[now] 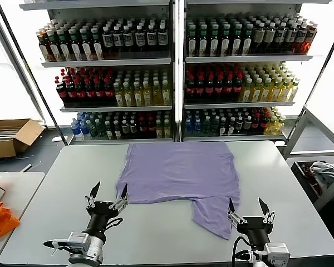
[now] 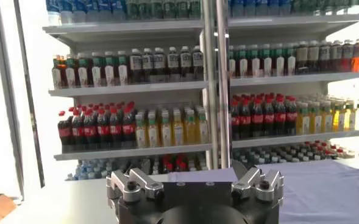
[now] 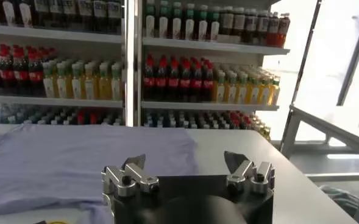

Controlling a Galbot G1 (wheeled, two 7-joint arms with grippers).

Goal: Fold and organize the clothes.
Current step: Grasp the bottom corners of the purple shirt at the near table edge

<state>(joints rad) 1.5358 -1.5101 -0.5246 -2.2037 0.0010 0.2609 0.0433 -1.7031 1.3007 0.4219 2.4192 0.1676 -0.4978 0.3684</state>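
Shirt folded in half, both arms poised at its near hem

T-shirt (image 1: 178, 177) lies back-up across the surface's (image 1: 61, 194) middle, one sleeve trailing toward the near edge. Left gripper (image 1: 107, 197) and right gripper (image 1: 248, 211) hover released, jaws spread, beside its near corners, probably ready to lift. Bare surface flanks both sides.

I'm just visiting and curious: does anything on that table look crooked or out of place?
The lavender T-shirt lies unevenly: one part trails down toward the right gripper, while its near left edge sits by the left gripper. Both grippers are open, holding nothing.
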